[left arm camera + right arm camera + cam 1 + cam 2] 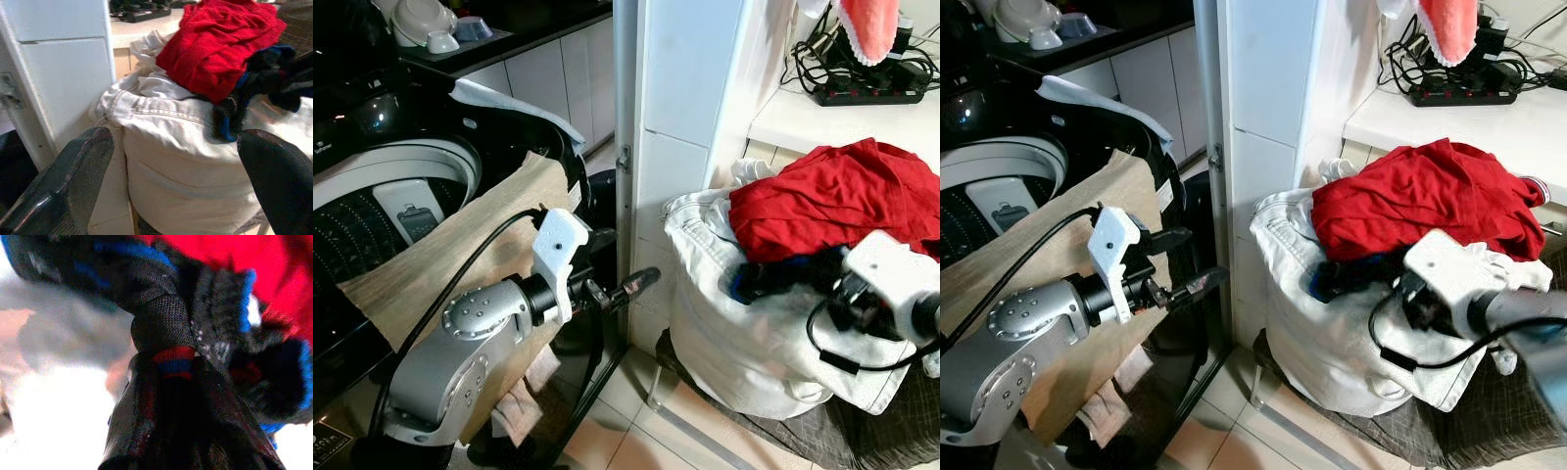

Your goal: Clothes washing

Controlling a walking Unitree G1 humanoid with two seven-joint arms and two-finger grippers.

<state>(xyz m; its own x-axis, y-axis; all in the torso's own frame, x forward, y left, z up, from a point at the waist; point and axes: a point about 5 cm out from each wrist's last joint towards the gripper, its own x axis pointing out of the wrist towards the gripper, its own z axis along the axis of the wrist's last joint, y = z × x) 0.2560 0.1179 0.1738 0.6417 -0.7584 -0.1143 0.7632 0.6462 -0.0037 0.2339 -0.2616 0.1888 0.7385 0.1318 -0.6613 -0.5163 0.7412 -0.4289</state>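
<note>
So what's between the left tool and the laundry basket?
In the left eye view, a white tiled wall corner with floor below separates the left tool from the laundry basket. In the left wrist view, the stretch to the basket is bare air.

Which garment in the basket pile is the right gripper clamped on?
The dark black-and-blue knit garment, wedged below the red garment and above the white denim draped over the basket. The right gripper pinches its fabric; the red and white ones are untouched.
</note>
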